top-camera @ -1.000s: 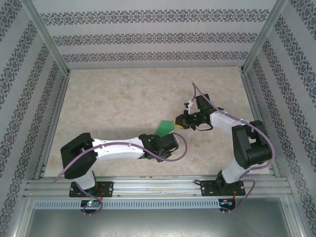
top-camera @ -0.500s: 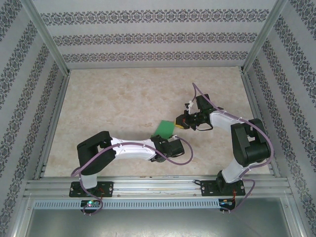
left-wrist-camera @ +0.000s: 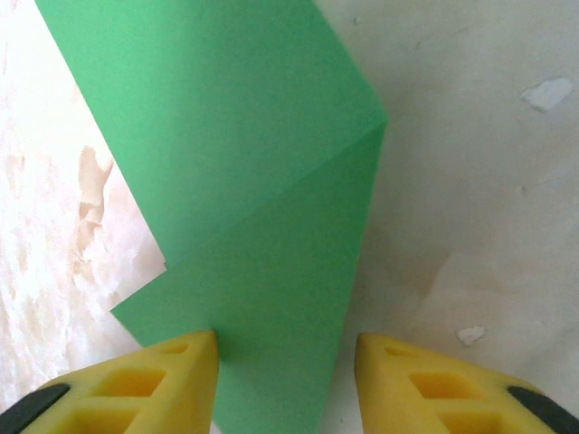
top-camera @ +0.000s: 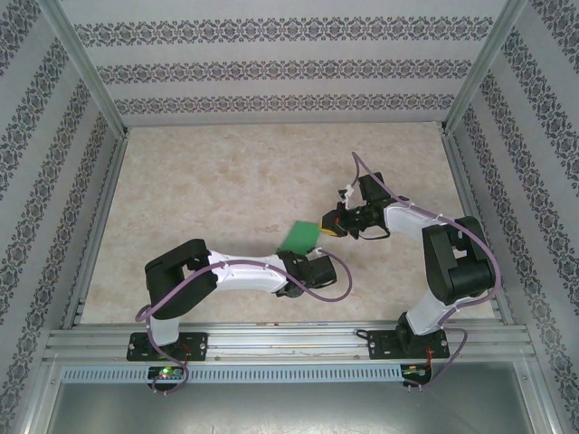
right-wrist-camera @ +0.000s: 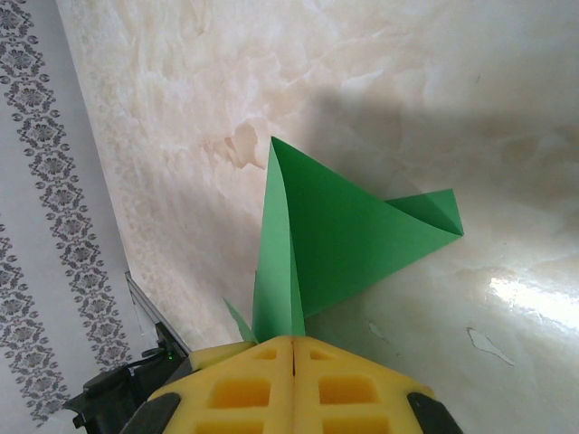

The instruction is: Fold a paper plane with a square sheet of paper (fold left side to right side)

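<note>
The square sheet of paper (top-camera: 300,235) is bright green and folded into angled flaps, raised off the table near the middle. My right gripper (top-camera: 324,226) is shut on one corner of it; the right wrist view has the yellow fingers pressed together (right-wrist-camera: 294,342) with the paper (right-wrist-camera: 353,235) fanning out beyond them. My left gripper (top-camera: 301,253) is open at the sheet's near edge. In the left wrist view the paper (left-wrist-camera: 253,181) runs down between the fingers (left-wrist-camera: 285,362): the left fingertip (left-wrist-camera: 181,362) touches it and the right one stands apart. The sheet is not yet a finished paper plane.
The marble-patterned tabletop (top-camera: 208,181) lies open behind and to the left of the paper. Patterned walls and metal frame posts (top-camera: 90,81) enclose the table. A metal rail (top-camera: 289,344) runs along the near edge by the arm bases.
My left arm has drawn its elbow to the right and brought its gripper up to the paper's near edge, its jaws narrower than before. The right gripper and paper have stayed put.
</note>
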You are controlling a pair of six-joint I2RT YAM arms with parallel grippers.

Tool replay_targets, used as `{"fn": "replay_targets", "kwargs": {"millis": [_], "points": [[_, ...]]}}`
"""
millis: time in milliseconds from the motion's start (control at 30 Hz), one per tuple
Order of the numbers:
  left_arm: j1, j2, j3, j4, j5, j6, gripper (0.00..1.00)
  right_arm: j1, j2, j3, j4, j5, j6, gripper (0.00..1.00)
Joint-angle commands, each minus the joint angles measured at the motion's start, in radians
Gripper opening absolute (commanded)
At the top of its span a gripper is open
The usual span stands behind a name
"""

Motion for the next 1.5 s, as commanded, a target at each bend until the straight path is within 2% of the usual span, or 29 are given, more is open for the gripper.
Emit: {"fn": "replay_targets", "kwargs": {"millis": [0,167,367,467,633,833,1067,1367,1467], "points": [[0.013,0.0,-0.018,-0.023,-0.002,-0.012,0.37,-0.006,0.01,0.019,-0.015,-0.011,-0.005,0.0],[0.017,-0.005,-0.027,-0.019,0.006,-0.014,0.22,-0.007,0.017,0.018,-0.017,-0.011,-0.01,0.0],[0.02,-0.032,-0.044,0.009,0.037,-0.013,0.13,-0.017,0.019,0.016,-0.021,-0.004,-0.02,0.01],[0.022,-0.044,-0.046,0.018,0.07,-0.012,0.12,-0.029,0.008,0.011,-0.028,0.014,-0.027,0.1],[0.029,-0.05,-0.034,0.024,0.167,-0.003,0.09,-0.061,-0.047,0.0,-0.085,0.095,-0.067,0.33],[0.066,-0.058,0.009,-0.007,0.327,-0.019,0.06,-0.151,-0.168,-0.05,-0.153,0.227,-0.123,0.51],[0.169,-0.081,0.047,-0.021,0.628,-0.079,0.06,-0.216,-0.309,-0.129,-0.142,0.255,-0.188,0.61],[0.289,-0.05,0.04,0.072,0.96,-0.202,0.05,-0.218,-0.296,-0.196,-0.018,0.052,-0.197,0.64],[0.315,-0.026,0.044,0.098,1.036,-0.243,0.05,-0.216,-0.278,-0.215,0.017,0.015,-0.188,0.63]]}}
